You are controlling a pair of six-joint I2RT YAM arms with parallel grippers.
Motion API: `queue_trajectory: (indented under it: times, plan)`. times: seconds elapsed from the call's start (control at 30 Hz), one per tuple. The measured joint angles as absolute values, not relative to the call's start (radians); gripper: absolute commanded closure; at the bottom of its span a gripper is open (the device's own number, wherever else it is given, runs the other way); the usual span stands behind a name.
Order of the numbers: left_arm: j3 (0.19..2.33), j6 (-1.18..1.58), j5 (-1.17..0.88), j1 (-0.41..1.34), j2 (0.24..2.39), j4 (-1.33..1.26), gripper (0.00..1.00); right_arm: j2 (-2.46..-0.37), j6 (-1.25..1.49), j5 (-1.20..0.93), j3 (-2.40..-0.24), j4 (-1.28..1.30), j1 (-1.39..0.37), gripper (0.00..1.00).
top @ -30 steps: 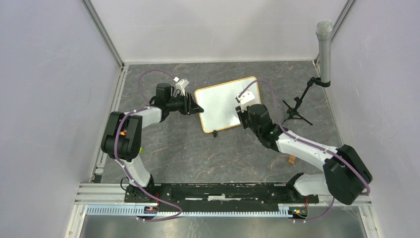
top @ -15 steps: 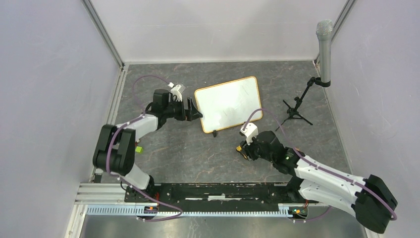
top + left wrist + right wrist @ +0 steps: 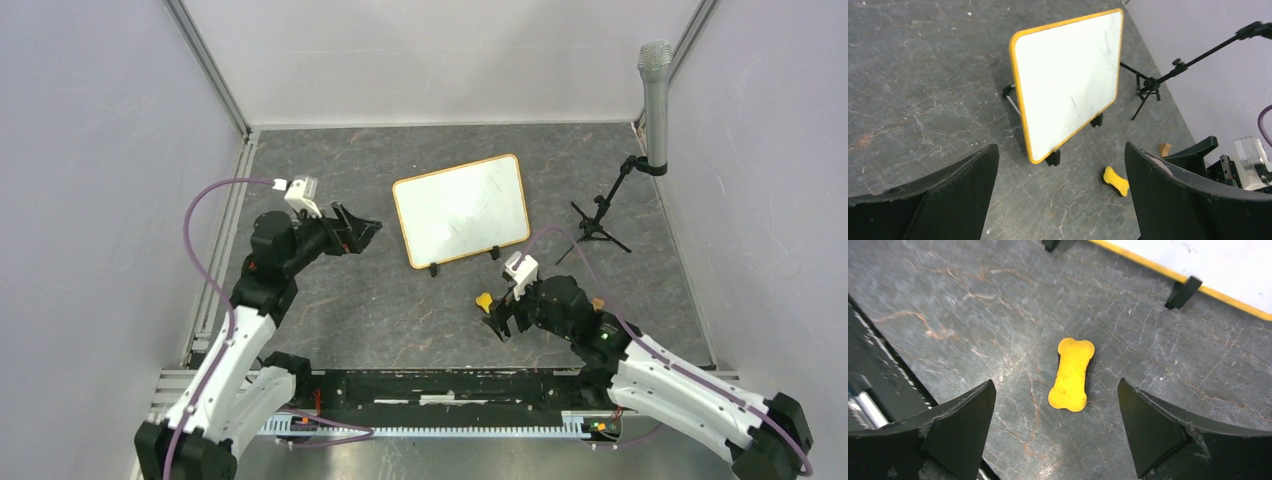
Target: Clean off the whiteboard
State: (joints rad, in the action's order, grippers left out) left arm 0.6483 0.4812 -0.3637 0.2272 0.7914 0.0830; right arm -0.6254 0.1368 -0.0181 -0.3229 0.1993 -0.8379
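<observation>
The whiteboard (image 3: 460,210), white with an orange frame, stands tilted on two black clip feet at the middle of the floor; its face (image 3: 1068,85) shows only faint grey smudges. A yellow bone-shaped eraser (image 3: 484,300) lies flat on the grey floor in front of the board's right foot. My right gripper (image 3: 508,314) hovers just over the eraser (image 3: 1072,374), open, with nothing between its fingers. My left gripper (image 3: 360,227) is open and empty, well to the left of the board and pointing toward it. The board's lower edge (image 3: 1198,285) crosses the top of the right wrist view.
A microphone (image 3: 655,95) on a black tripod stand (image 3: 597,228) stands right of the board near the right wall. A small tan block (image 3: 598,303) lies by the right arm. Grey walls close in the floor; a black rail (image 3: 440,385) runs along the near edge.
My right gripper left the board's face, swung toward the near edge, opened and let the eraser go onto the floor. My left gripper opened and drew back leftward from the board's left edge.
</observation>
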Motion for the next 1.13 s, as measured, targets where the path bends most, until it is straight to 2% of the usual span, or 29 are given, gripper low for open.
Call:
queue_trajectory:
  times: [0.23, 0.47, 0.73, 1.13]
  plan:
    - [0.821, 0.488, -0.366, 0.227, 0.685, 0.186, 0.0, -0.484, 0.15, 0.067, -0.465, 0.334, -0.838, 0.02]
    - [1.031, 0.488, -0.37, 0.227, 0.648, 0.172, 0.0, -0.425, 0.085, 0.237, -0.767, 0.424, -0.838, 0.02]
    - [1.109, 0.487, -0.371, 0.227, 0.588, 0.097, 0.0, -0.4, -0.051, 0.391, -1.061, 0.445, -0.838, 0.02]
    - [1.139, 0.486, -0.36, 0.227, 0.516, -0.048, 0.0, -0.373, -0.148, 0.542, -1.147, 0.425, -0.838, 0.02]
